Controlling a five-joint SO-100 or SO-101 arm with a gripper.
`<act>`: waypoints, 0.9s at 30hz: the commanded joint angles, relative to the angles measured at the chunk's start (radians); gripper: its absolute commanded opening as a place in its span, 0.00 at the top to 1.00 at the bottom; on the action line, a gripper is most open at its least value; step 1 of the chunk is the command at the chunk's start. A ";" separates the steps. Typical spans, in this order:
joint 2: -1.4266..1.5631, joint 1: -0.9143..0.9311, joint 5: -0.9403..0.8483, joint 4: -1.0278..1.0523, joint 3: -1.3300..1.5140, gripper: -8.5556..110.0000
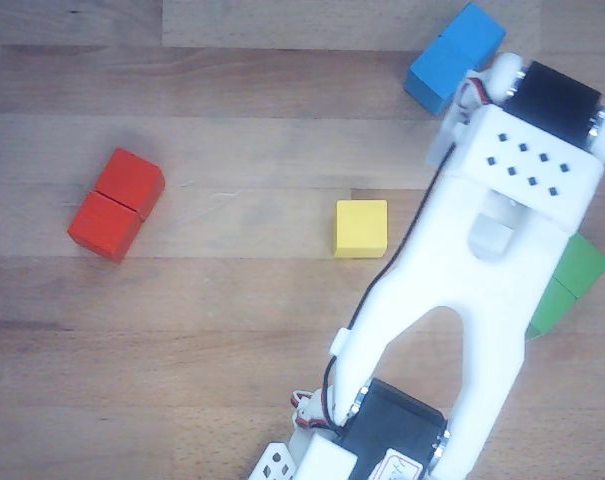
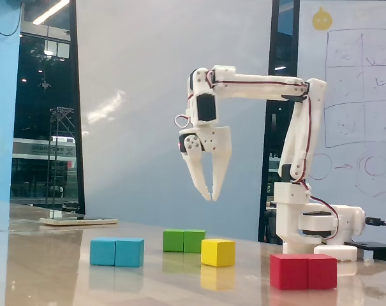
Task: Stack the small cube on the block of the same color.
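On the wooden table (image 1: 242,330) in front of your arm, the small cube (image 1: 361,228) sits alone, yellow and flat on one face, roughly in the middle of the other view. You can see the red block (image 1: 116,204) well apart from it toward the left edge of that view, the blue block (image 1: 453,56) up at the top right, and the green block (image 1: 569,285) at the right, partly hidden under the white arm (image 1: 482,290). From the fixed view, your gripper (image 2: 211,196) hangs in the air well above the table, pointing down, with its fingertips nearly meeting and nothing between them; a narrow gap shows higher up between the two fingers. In that same view the small cube (image 2: 217,252) rests just to the right of the green block (image 2: 184,241) and a little nearer the camera, the blue block (image 2: 117,252) lies to the left, and the red block (image 2: 304,271) lies nearest the camera at the right, close to the arm's base (image 2: 317,226). No yellow double block shows in either view.
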 commanded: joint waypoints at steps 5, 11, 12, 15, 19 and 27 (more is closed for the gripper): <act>0.014 -0.311 -0.003 0.028 -0.095 0.92; 0.014 -0.617 0.006 0.040 -0.097 0.92; 0.014 -0.638 0.006 0.040 -0.097 0.92; 0.014 -0.623 0.006 0.040 -0.097 0.93; 0.014 -0.465 -0.003 0.041 -0.095 0.93; -0.003 -0.104 -0.005 0.028 -0.095 0.92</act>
